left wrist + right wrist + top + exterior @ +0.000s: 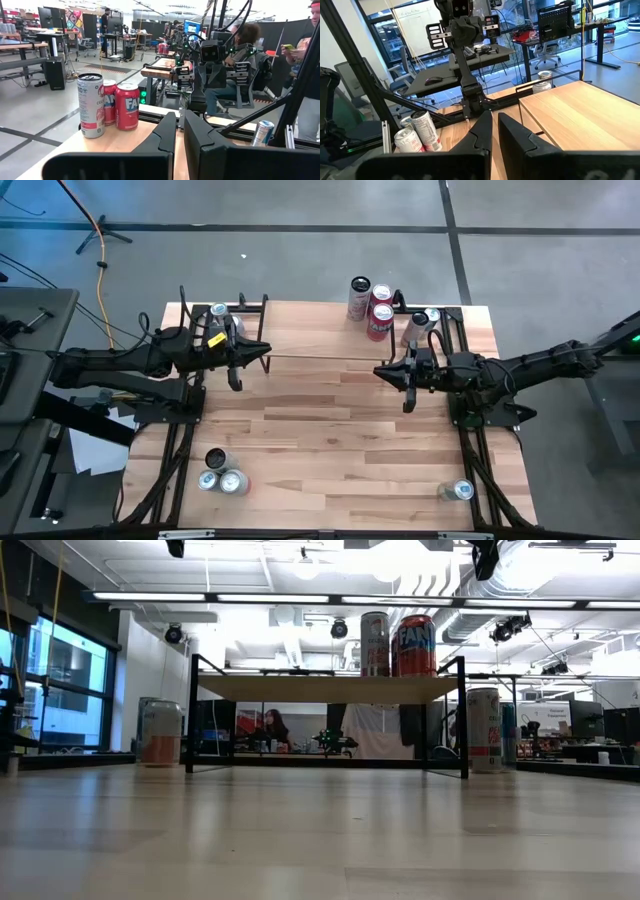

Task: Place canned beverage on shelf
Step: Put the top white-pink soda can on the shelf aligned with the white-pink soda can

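Two arms hover over the bench from above, and we see the left end effector (pixel 235 383) and right end effector (pixel 406 406) both closed, empty. At bench level, we find the shelf (pixel 330 688), pale plank on thin black legs, carrying three smooth metal cans (pixel 398 645). From the left wrist, we judge a loose can (pixel 263 132) needs an upright, mid-body grasp.

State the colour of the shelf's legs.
Black, clearest on the shelf in the low view.
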{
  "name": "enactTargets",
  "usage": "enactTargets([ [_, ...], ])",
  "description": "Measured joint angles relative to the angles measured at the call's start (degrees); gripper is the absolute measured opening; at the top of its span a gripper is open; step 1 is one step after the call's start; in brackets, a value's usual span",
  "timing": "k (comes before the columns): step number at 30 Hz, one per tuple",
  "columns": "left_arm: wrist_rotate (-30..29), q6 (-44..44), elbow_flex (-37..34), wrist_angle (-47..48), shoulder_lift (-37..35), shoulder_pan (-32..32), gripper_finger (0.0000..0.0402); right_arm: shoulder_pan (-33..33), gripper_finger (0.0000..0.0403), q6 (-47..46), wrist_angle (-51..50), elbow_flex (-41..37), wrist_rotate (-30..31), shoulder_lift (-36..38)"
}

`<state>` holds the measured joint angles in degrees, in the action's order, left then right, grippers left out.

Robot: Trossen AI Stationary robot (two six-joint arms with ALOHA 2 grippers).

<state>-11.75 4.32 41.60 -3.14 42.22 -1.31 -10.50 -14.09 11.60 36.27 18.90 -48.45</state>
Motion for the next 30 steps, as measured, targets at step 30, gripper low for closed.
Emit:
enactTargets([
  [30,-3.87,0.00,0.00,-1.36,-0.02,-0.01,0.0067,0.00,0.0029,-1.82,-1.03,-0.02,0.30,0.00],
])
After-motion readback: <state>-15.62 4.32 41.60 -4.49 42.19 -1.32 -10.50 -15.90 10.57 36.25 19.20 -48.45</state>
